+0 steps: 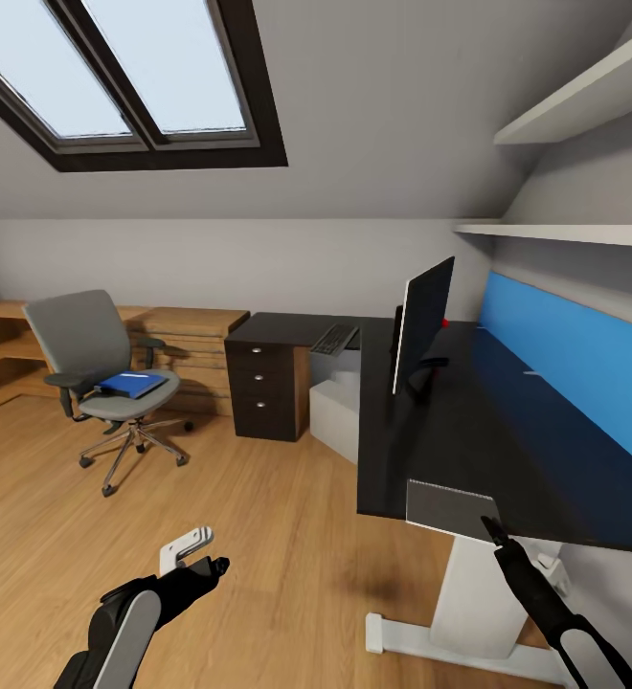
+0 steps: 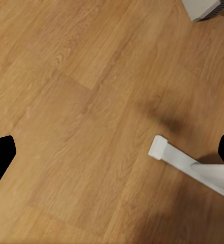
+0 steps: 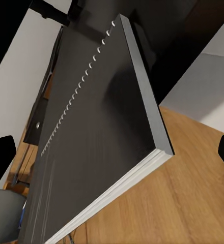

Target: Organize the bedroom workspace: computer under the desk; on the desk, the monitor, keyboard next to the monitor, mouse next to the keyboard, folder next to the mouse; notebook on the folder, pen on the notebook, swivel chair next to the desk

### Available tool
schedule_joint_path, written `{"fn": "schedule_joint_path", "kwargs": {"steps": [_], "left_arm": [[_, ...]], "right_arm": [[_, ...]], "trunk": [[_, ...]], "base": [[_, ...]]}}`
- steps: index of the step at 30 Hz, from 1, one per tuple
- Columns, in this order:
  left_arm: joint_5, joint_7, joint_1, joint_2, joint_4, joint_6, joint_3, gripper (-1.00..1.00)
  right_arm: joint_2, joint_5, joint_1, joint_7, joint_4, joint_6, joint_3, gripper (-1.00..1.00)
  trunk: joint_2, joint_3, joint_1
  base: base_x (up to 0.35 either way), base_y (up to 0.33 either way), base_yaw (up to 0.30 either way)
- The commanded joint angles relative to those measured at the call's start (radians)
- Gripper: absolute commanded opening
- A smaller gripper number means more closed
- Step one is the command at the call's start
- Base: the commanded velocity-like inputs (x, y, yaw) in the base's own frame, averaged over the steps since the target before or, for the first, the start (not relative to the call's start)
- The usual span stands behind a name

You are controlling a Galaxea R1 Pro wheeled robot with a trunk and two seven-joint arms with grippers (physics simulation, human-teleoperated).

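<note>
The grey spiral notebook lies at the front edge of the black desk, partly overhanging it. My right gripper is open at its near right corner. The right wrist view has its dark cover spanning between the spread fingers. The monitor stands on the desk, a small red item behind it. The keyboard rests on the far desk section, and the white computer sits below. The blue folder lies on the swivel chair. My left gripper hangs open over the floor.
A dark drawer unit stands between the chair and the computer, with low wooden shelving behind. The desk's white leg and foot stand in front of me, the foot to the right of my left hand. Wall shelves hang above the desk.
</note>
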Motion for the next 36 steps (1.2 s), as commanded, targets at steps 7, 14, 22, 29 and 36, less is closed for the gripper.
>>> {"fn": "schedule_joint_path", "kwargs": {"steps": [7,14,22,29,36], "left_arm": [[0.011,0.011,-0.001,0.001,-0.001,0.002,0.000,1.00],[0.010,0.012,-0.001,0.001,-0.001,0.002,0.000,1.00],[0.011,0.012,-0.001,0.001,-0.001,0.002,0.000,1.00],[0.011,0.012,-0.001,0.001,-0.001,0.002,0.000,1.00],[0.010,0.012,-0.001,0.000,-0.001,0.002,0.000,1.00]], "right_arm": [[0.000,-0.011,-0.001,0.003,0.000,0.009,-0.002,1.00],[0.000,-0.010,-0.001,0.003,-0.001,0.010,-0.002,1.00],[0.000,-0.010,-0.001,0.003,-0.002,0.011,-0.002,-1.00],[0.000,-0.010,-0.001,0.003,-0.002,0.010,-0.002,-1.00],[0.000,-0.010,-0.001,0.004,-0.002,0.008,-0.002,-1.00]], "trunk": [[-0.001,-0.001,0.000],[-0.001,-0.001,0.000],[-0.001,-0.001,0.000],[-0.001,-0.001,0.000],[-0.001,-0.001,0.000]], "base": [[0.048,0.000,0.000],[0.012,0.000,0.000],[0.001,0.000,0.000],[0.000,0.000,0.000],[0.000,0.000,0.000]]}}
